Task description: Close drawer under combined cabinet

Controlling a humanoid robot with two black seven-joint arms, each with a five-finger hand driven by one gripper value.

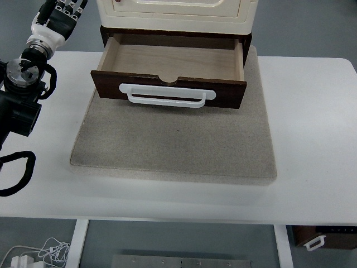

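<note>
One dark wooden drawer (169, 72) pulled out, white loop handle (167, 96); left hand (60, 14) finger state unclear.

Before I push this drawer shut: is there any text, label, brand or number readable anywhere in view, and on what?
None readable.
Cabinet: a small red mark at its top left, too small to read.
Drawer front and white handle: no print.
Grey mat and white table: no print.
Dark box under the table: tiny light specks, illegible.
Left hand: no markings legible.

Probably a lab: white table (312, 139), loose cables (47, 251).
</note>
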